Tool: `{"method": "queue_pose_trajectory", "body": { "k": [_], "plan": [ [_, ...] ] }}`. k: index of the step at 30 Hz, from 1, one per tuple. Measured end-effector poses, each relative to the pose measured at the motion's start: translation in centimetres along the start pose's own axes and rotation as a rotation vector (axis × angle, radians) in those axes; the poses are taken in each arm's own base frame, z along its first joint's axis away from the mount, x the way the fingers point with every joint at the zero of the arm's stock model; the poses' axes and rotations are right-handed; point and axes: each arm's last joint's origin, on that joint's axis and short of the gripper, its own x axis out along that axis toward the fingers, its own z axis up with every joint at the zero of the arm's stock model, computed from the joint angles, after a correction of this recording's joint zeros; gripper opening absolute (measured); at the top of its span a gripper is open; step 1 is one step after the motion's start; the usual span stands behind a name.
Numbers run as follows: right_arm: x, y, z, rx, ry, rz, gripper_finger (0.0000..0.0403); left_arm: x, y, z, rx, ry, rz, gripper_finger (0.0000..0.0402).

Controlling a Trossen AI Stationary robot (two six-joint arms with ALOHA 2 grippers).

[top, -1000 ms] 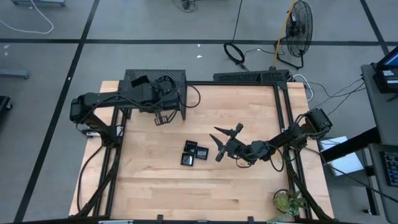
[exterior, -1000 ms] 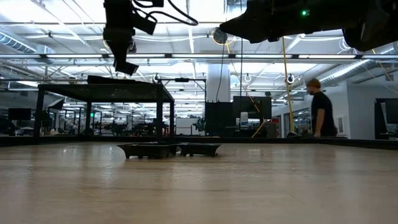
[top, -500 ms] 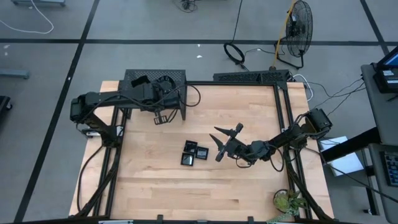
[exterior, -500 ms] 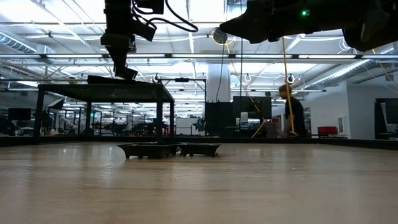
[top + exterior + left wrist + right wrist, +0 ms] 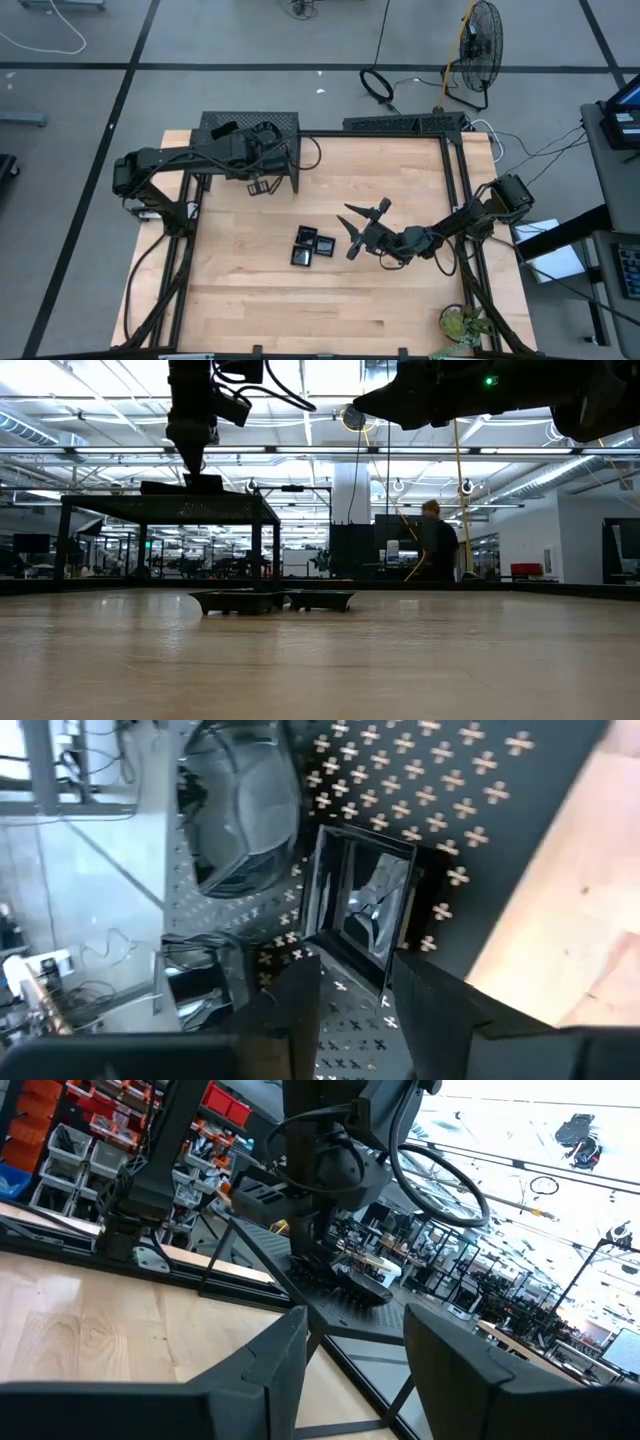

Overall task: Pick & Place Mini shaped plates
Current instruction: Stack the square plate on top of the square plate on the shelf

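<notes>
A square glossy black mini plate lies flat on the top of the black mesh rack at the table's far left; the low view shows the plate on the rack top. My left gripper hovers just above it, open, fingers either side of the plate's near edge. A round plate and another dark dish also lie on the rack. Three mini plates rest on the table's middle. My right gripper hangs open above the table, right of them, with nothing between its fingers.
The rack stands on legs over the table's far left corner. A dark frame runs along the table's edges. A plant sits at the near right corner. A person walks in the room behind. Bare wood lies near the front edge.
The square plate, which hung tilted from my left gripper just above the rack, has come down and now lies flat on the rack top. My left gripper has tipped a little and let go of it. The person behind has walked toward the left.
</notes>
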Motion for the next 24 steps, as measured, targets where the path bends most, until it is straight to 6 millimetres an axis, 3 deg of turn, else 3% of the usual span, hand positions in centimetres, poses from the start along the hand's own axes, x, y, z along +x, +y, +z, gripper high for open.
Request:
{"method": "queue_pose_trajectory", "body": {
  "k": [11,16,20,24],
  "plan": [
    [0.0,0.0,0.0,0.000,0.000,0.000,0.0155,0.0,0.1,-0.6,-0.014,0.053,0.026,0.0147],
    [0.0,0.0,0.0,0.000,0.001,-0.001,0.0155,-1.0,0.5,-1.5,-0.109,0.016,0.014,0.0147],
    [-0.3,0.3,0.1,-0.002,-0.001,0.012,0.0155,-3.3,0.7,-2.5,-0.218,-0.153,-0.050,0.0147],
    [-1.1,0.8,0.4,0.008,0.003,0.028,0.0155,-5.6,0.5,-5.0,-0.307,-0.479,-0.126,0.0147]
  ]
}}
